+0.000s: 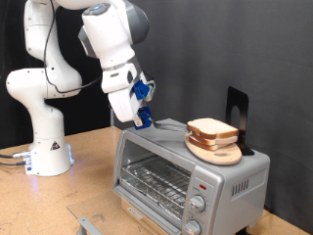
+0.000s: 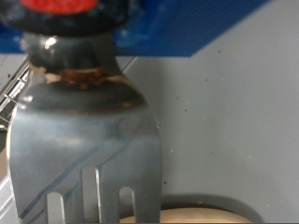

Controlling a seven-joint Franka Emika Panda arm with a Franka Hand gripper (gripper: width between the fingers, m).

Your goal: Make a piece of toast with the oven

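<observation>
Oven [image 1: 186, 176] sits nearest, door open, wire rack visible inside. Toast [image 1: 211, 130] lies flat on a round wooden board [image 1: 217, 152] on the oven roof. Gripper [image 1: 143, 116] hangs over the roof's far-left corner, clamped on a metal fork [image 2: 89, 140], tines angled down. From the gripper, toast lies at about 3 o'clock, near but not touching.

White rounded arm [image 1: 59, 59]; blue gripper [image 1: 144, 117]; possibly glowing base light
</observation>
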